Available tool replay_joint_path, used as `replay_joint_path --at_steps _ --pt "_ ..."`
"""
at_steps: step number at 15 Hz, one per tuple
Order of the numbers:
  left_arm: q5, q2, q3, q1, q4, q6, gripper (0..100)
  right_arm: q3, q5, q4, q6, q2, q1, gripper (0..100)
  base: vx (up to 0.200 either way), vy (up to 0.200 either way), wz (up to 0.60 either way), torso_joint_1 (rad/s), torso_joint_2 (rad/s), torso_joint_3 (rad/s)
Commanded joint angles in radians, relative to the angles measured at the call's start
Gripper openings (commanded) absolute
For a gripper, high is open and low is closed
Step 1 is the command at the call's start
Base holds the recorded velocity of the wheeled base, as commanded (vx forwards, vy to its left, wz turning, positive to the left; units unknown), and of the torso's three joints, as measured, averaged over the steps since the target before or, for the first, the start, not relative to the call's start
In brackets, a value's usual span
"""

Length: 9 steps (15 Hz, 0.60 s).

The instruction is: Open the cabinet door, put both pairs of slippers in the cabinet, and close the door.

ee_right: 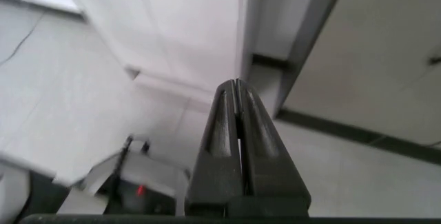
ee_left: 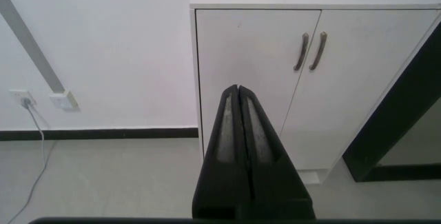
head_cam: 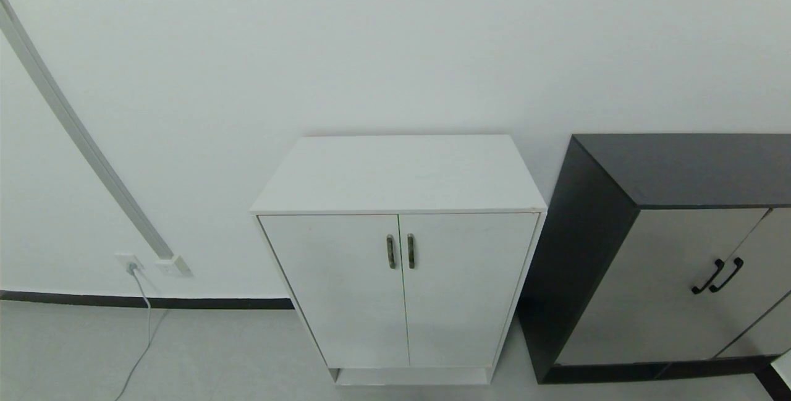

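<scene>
A white cabinet [head_cam: 398, 178] stands against the wall with both doors closed. Two dark vertical handles [head_cam: 400, 251] sit side by side at the middle seam. In the left wrist view my left gripper [ee_left: 238, 93] is shut with nothing in it, held in front of the cabinet's left door [ee_left: 255, 72] at some distance, below and left of the handles [ee_left: 310, 50]. My right gripper [ee_right: 238, 86] is shut and holds nothing, aimed down at the floor by the white cabinet's lower corner [ee_right: 179, 52].
A black cabinet [head_cam: 667, 246] with grey doors stands close on the white cabinet's right. A wall socket [head_cam: 128, 262] with a cable running to the floor is on the left. Grey floor [head_cam: 185, 358] lies open in front.
</scene>
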Motion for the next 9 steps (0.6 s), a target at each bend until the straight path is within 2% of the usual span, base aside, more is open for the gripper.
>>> replay_joint_path --at_steps 1,3,9 --pt "0.001 0.001 0.000 0.001 0.000 -0.001 0 0.001 0.008 -0.016 0.009 -0.014 0.006 0 0.000 0.000 0.00 0.000 0.00 0.000" --pt "0.001 0.001 0.000 0.001 0.000 -0.001 0 0.001 0.007 -0.016 0.007 -0.043 -0.015 0 0.000 0.000 0.00 0.000 0.00 0.000" --pt "0.001 0.001 0.000 0.001 0.000 -0.001 0 0.001 0.005 -0.014 0.006 -0.232 -0.199 0 0.000 0.000 0.00 0.000 0.00 0.000"
